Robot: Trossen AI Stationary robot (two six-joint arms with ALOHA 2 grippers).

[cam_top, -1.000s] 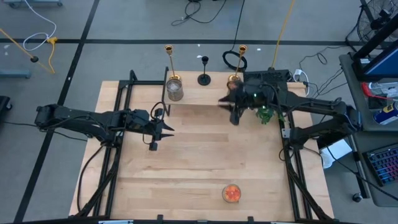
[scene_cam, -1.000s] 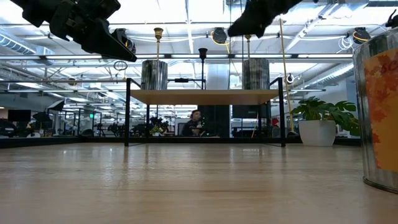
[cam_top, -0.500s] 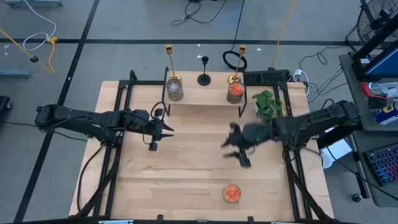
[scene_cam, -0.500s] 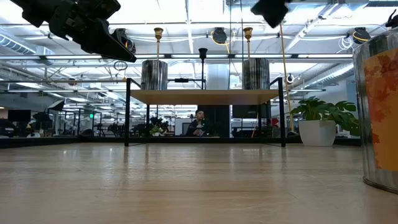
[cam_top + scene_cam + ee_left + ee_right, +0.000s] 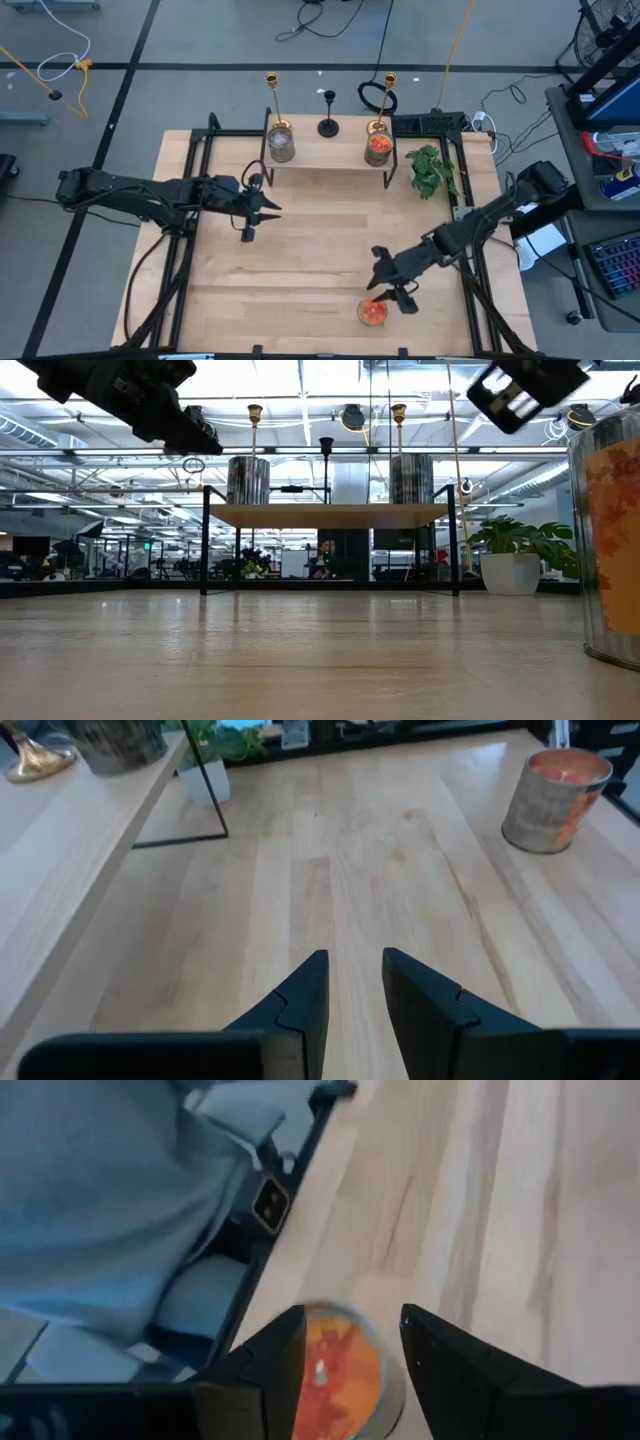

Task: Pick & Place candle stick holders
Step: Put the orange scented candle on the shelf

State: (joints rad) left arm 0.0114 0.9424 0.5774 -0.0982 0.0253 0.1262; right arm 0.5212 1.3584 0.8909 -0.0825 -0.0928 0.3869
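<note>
Two gold candlesticks and a shorter black one stand on a raised wooden shelf. A grey cup and an orange cup stand on the shelf. A second orange cup stands on the table near its near edge; it also shows in the right wrist view and the low view. My right gripper is open above this cup and touches nothing. My left gripper hovers open and empty left of the middle.
A leafy green plant stands at the shelf's right end. Black frame rails run along the table's left and right sides. Bare wood lies between the two grippers.
My right gripper has gone from the shelf's right end toward the table's near edge. It now stands over the orange cup near that edge. The orange cup on the shelf, hidden behind the gripper a second ago, stands in plain view.
</note>
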